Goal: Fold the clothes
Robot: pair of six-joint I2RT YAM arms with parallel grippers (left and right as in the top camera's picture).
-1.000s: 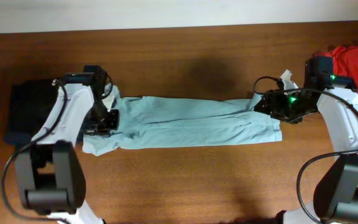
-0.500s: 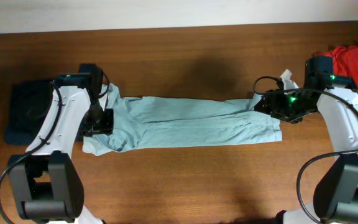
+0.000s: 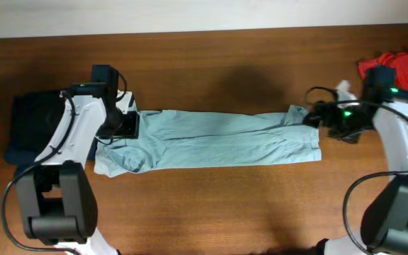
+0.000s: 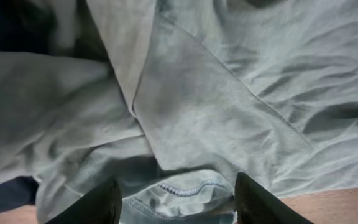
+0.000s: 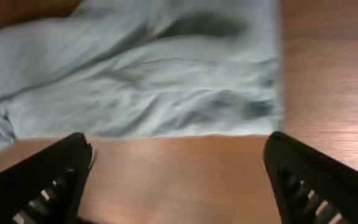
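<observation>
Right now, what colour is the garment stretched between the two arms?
The garment is plain pale blue, clearest in the overhead view.

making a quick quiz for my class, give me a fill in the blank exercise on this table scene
1. The long shirt stretched across the table is light ____.
2. The crumpled cloth at the table's right end is ____.
3. The right hand has its fingers ____, with nothing held between them.
4. The dark cloth lies on the robot's ____ side.

Missing words: blue; red; open; left
</observation>
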